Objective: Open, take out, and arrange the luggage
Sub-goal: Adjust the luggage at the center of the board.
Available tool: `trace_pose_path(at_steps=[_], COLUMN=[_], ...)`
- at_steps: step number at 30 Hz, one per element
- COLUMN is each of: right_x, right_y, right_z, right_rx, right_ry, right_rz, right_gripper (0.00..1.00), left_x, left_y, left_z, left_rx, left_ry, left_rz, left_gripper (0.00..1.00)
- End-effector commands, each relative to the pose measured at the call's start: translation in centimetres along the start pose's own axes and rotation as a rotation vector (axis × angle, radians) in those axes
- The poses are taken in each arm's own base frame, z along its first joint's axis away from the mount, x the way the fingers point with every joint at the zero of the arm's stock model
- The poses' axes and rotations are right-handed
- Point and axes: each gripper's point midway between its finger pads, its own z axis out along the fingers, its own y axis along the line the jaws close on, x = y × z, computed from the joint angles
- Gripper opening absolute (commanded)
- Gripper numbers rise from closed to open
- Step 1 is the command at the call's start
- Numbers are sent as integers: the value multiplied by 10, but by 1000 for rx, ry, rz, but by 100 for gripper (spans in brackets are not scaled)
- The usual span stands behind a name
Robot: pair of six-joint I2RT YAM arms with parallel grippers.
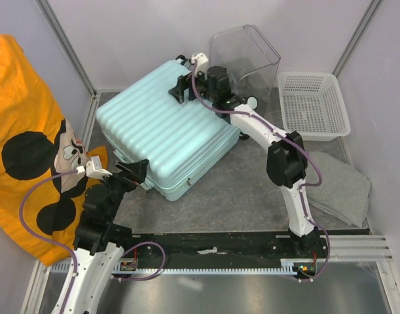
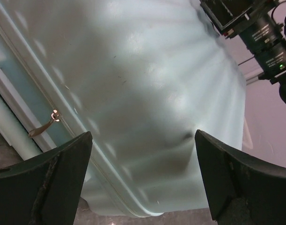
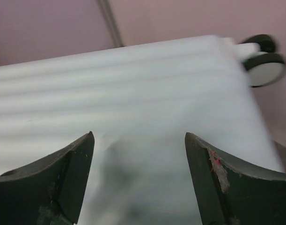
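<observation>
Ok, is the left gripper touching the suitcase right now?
Cannot tell. In the left wrist view the left gripper stands open with the suitcase corner beyond its fingers; neither that view nor the top one shows contact or a gap.

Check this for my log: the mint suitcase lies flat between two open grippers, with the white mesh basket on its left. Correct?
No: the top view shows the white mesh basket right of the mint suitcase; the rest holds.
</observation>
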Motion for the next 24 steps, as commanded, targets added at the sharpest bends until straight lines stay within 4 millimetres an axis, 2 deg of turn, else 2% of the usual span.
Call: trace_pose_path(at_steps=[1, 2, 4, 5, 6, 7, 8, 9, 11, 12, 14, 15, 19, 24], right_x=[84, 70, 66, 42, 49, 43, 19, 25, 17, 15, 20, 18, 27, 37], right_y=[100, 99, 96, 97, 94, 91, 90, 80, 66, 47, 27, 11, -19, -58], right_z=[-7, -13, -23, -34, -43, -49, -60, -66, -73, -75, -73, -75, -74, -75], right_rx=[-236, -216, -198, -178, -161, -143, -117, -78, -27, 10, 43, 67, 123, 234], right_ry=[278, 260, 265, 224, 241, 231, 179, 187, 170, 166, 172, 167, 175, 178], right_rz=[136, 120, 93, 71, 63, 55, 37, 40, 56, 74, 125, 140, 150, 154], right_gripper=[89, 93, 96, 98, 98, 98, 98, 98, 98, 98, 98, 97, 97, 97], left_x=[19, 24, 31, 34, 32, 37, 40, 40, 53, 51, 62, 63, 60, 69], left_y=[-13, -18, -22, -23, -28, -32, -33, -37, -39, -47, -50, -52, -58, -58], left_z=[10, 12, 14, 16, 17, 18, 20, 22, 27, 29, 31, 32, 35, 42], left_rx=[94, 130, 159, 172, 201, 230, 244, 269, 294, 332, 365, 375, 398, 417], left_ry=[77, 94, 130, 138, 130, 152, 166, 164, 231, 224, 276, 283, 272, 298], left_rz=[-10, -6, 12, 21, 30, 54, 65, 75, 98, 103, 102, 102, 122, 132], left_gripper=[96, 95, 94, 93, 93, 93, 93, 93, 92, 91, 90, 90, 90, 89])
